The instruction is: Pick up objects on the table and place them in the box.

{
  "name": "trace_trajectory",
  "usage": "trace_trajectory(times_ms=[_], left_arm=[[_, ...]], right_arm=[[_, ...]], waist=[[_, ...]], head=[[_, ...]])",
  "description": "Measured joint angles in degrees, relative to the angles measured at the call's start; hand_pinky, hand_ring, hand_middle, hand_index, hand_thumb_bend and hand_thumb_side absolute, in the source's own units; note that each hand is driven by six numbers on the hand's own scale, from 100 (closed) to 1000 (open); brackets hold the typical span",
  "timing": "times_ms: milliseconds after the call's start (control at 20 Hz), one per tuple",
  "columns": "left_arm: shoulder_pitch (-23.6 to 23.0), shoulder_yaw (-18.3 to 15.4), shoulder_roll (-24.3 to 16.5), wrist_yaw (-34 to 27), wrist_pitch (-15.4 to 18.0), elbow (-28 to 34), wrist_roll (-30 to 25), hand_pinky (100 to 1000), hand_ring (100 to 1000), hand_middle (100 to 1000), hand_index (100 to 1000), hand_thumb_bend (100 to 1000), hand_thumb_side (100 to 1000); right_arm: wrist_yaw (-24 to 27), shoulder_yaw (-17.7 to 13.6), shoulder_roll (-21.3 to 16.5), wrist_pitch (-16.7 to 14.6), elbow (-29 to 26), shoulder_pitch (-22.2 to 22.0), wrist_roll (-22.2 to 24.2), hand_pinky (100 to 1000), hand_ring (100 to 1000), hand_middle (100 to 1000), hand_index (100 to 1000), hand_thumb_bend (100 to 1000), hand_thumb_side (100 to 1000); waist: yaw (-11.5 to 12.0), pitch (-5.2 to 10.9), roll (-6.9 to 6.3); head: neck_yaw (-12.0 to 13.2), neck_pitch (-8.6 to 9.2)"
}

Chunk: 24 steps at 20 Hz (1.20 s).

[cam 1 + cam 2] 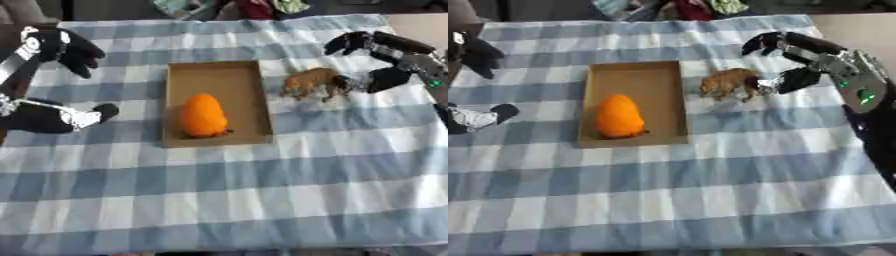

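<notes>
A shallow cardboard box (216, 73) lies on the checked cloth, and an orange rounded object (203, 115) rests in its near half. Just right of the box stands a small brown animal figure (311, 82) on the cloth. My right hand (802, 60) reaches in from the right, its fingers spread above and behind the figure and its thumb at the figure's right end; it is open. My left hand (61, 47) hovers open at the far left, well away from the box.
The blue and white checked cloth (262, 200) covers the table, wide and bare toward the near edge. Coloured items (236, 6) lie beyond the far edge. Part of my left arm (44, 116) sits left of the box.
</notes>
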<state>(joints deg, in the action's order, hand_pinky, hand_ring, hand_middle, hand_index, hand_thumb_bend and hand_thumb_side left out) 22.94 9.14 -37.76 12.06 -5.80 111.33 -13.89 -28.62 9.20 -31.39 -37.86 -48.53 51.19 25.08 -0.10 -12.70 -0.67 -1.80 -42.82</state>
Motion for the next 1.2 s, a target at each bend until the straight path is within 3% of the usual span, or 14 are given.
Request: trace_trajectory(times_ms=[650,1200], left_arm=[[-0.06,0.0,0.05,-0.01,0.13,-0.01,-0.3,618,542,543,710,567,100],[-0.06,0.0,0.49,-0.11,0.13,-0.01,-0.55,618,542,542,711,561,100]], right_arm=[[-4.79,-0.76,2.5,-0.69,3.33,0.78,-1.21,801,864,833,842,318,661],[-7.22,-0.75,3.45,-1.69,3.7,1.23,-3.14,749,785,736,762,271,612]], waist=[[0.56,0.03,-0.18],[1.02,0.05,-0.29]], head=[[-0.36,-0.14],[-0.64,-0.4]])
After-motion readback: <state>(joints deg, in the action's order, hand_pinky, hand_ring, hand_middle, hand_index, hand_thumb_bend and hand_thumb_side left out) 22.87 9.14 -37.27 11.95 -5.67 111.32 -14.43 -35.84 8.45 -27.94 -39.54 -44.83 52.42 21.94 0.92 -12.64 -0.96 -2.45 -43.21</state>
